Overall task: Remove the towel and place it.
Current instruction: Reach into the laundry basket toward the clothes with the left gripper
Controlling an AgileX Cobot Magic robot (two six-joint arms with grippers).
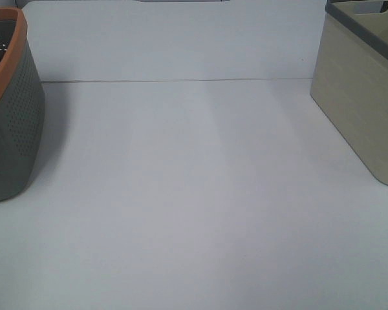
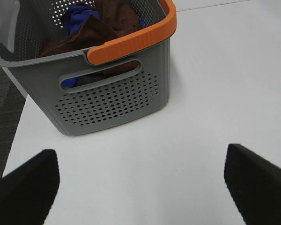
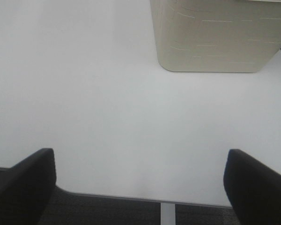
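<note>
Towel of dark reddish-brown plush cloth [image 2: 111, 19] is lying bunched in the grey perforated plastic basket with orange rim [image 2: 112, 103], beside blue fabric [image 2: 77, 16]. Your left gripper [image 2: 140, 187] and right gripper [image 3: 140, 187] are hovering wide apart, gripping nothing.

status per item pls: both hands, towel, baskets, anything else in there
grey basket: upright on the table, cloths inside.
towel: crumpled in the grey basket, not yet removed.
blue cloth: bunched in the same basket, against the towel.
beige basket: upright on the table, inside not visible.
left hand: open, empty, short of the grey basket.
right hand: open, empty.
</note>
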